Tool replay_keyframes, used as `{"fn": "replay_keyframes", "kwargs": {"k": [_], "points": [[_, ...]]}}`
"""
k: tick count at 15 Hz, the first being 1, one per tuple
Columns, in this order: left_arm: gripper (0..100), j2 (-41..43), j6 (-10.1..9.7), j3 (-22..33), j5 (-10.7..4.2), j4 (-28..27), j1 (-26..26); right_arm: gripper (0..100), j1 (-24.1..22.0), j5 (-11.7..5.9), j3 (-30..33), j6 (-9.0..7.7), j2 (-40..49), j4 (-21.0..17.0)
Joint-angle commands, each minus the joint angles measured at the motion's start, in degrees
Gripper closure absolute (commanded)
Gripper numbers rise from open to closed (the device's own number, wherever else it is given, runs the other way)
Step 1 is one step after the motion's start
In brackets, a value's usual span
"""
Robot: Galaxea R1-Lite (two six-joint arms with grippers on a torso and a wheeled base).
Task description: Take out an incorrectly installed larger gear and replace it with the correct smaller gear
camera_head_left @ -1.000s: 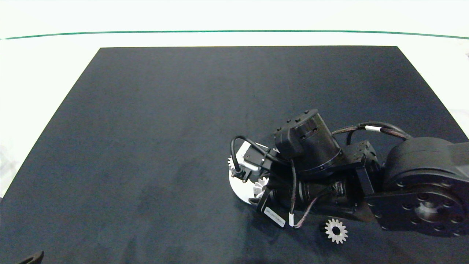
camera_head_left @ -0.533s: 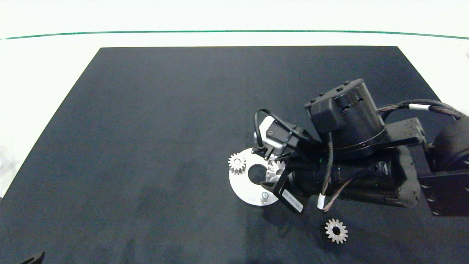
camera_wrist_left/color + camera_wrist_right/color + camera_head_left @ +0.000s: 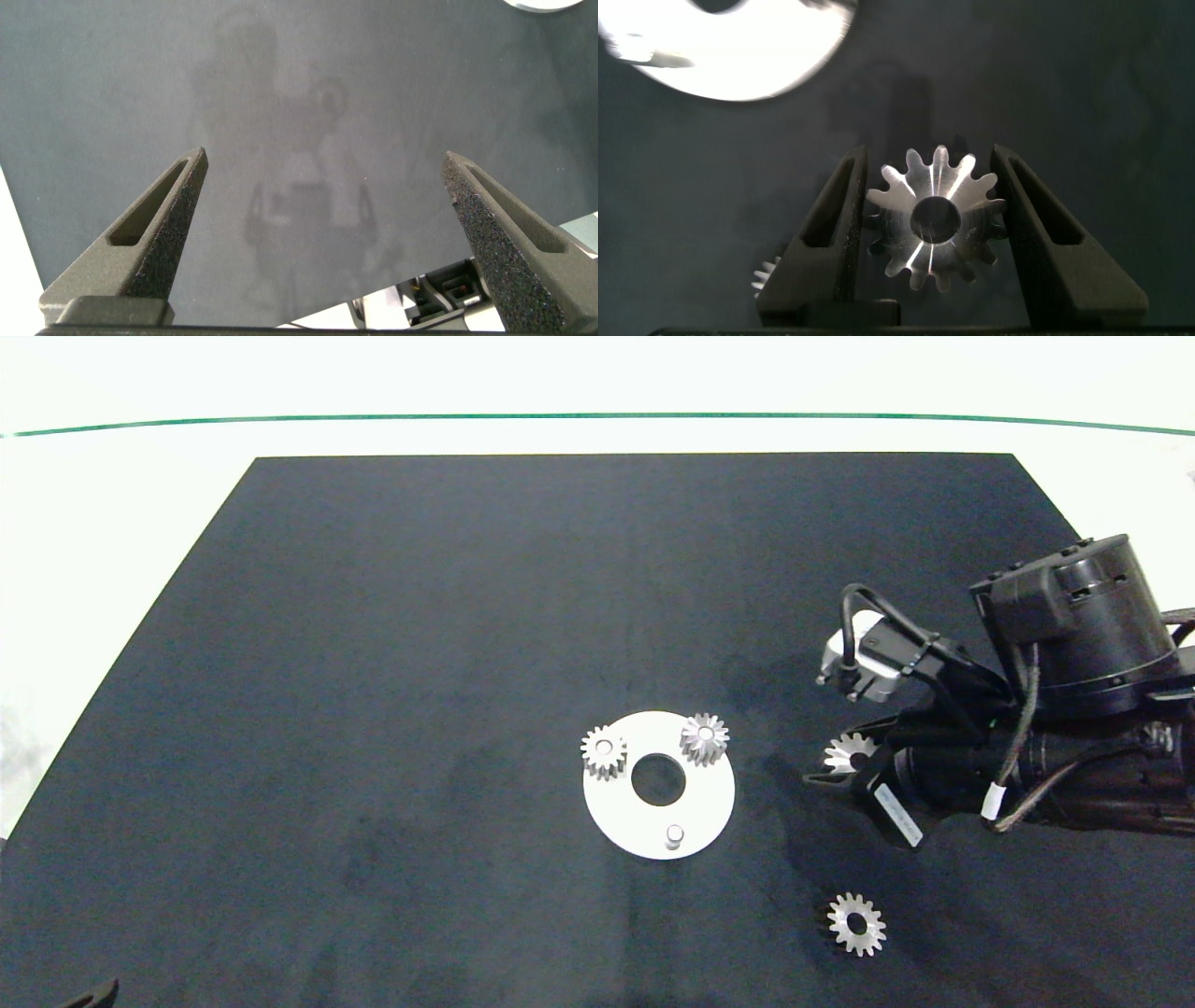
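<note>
Two gears (image 3: 605, 752) sit on the disc (image 3: 616, 821); right of it, the right claw (image 3: 836, 767) holds the larger gear (image 3: 849, 752).

Your right gripper (image 3: 929, 224) reaches in from the right side, wrist angled down toward the table, fingers (image 3: 831, 219) closed against the toothed rim of the larger gear (image 3: 936, 219). Your left gripper (image 3: 327, 233) hangs parked above the mat, fingers (image 3: 154, 233) spread wide apart.

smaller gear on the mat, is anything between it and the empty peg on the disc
Nothing visible does. The smaller gear lies alone on the black mat; bare mat separates it from the free peg on the white disc.
</note>
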State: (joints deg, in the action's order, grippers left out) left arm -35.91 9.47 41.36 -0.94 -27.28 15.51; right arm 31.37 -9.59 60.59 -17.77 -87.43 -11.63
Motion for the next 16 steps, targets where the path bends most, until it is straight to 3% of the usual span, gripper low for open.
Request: {"fn": "replay_keyframes", "kwargs": {"k": [1, 5, 7, 9, 13, 16], "points": [[0, 0.1, 0.11, -0.1, -0.12, -0.1, -0.1, 69, -7.0, 2.04, -1.4, 0.28, 2.0, 0.0], [0, 0.1, 0.28, -0.8, -0.03, -0.1, -2.1, 69, -12.5, 2.47, -4.0, 1.07, 1.3, 4.1], [0, 0.2, 0.28, -1.8, -0.03, -0.1, -2.1, 69, -15.1, 2.56, -8.0, 0.99, -0.1, 10.7], [0, 0.2, 0.28, -2.1, -0.03, -0.1, -2.1, 69, -15.8, 2.56, -10.5, 0.99, -0.9, 14.0], [0, 0.4, 0.2, -2.2, -0.03, -0.1, -2.1, 69, -16.5, 3.09, -12.2, 1.43, -2.4, 15.9], [0, 0.7, 0.28, -2.3, -0.03, -0.1, -2.1, 69, -17.0, 3.18, -12.5, 3.01, -2.5, 16.0]]}}
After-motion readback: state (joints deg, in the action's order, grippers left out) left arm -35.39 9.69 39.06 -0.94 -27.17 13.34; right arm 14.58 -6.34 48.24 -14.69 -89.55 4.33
